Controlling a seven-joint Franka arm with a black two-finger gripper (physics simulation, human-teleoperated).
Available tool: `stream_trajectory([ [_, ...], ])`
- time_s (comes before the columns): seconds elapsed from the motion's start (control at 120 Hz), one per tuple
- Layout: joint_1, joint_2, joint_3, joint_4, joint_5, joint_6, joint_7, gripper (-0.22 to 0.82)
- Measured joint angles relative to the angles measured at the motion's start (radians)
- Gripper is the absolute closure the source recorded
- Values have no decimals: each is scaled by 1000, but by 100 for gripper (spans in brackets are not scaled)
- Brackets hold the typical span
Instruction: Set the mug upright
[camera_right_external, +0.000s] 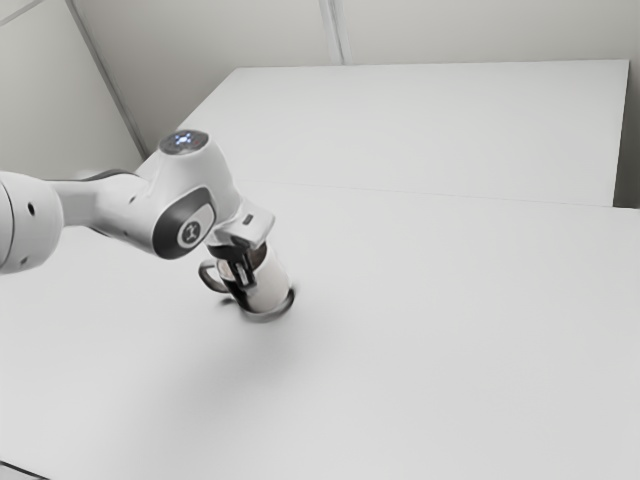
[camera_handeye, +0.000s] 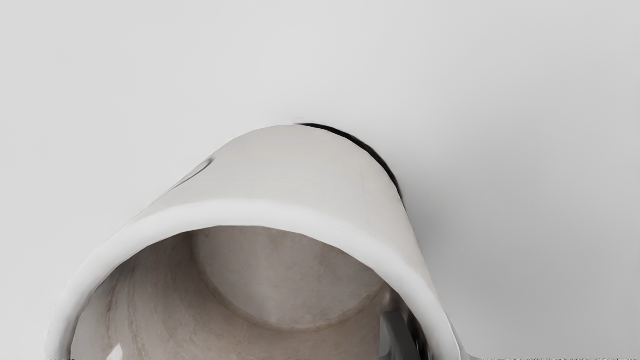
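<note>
Fingers (camera_right_external: 245, 281) clamp the tilted mug (camera_right_external: 267, 286) by its wall, well apart from table (camera_right_external: 430, 340) edges.

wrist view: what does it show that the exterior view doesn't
Wrist view's own: the inside bottom of the mug and the brownish inner wall leading down to it.

Exterior view's own: the white arm coming in from that view's left, the full loop of the handle, and the room wall behind the table.

Both share: the mug's pale outer side, bare tabletop around it, and part of the tool at the mug.
</note>
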Motion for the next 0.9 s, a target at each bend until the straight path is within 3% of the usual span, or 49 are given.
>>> stream_trajectory([
  [0.192,-14,-1,0,-1,-19,-31,-2,38],
  [0.308,-5,-22,-2,10,-26,-70,-2,22],
  [0.467,-2,-34,-5,94,-50,-149,-21,10],
  [0.725,8,-3,5,391,-60,-363,-225,3],
  [0.767,-25,9,43,445,-61,-404,-261,3],
  [0.9,-270,63,304,652,-62,-538,-360,1],
])
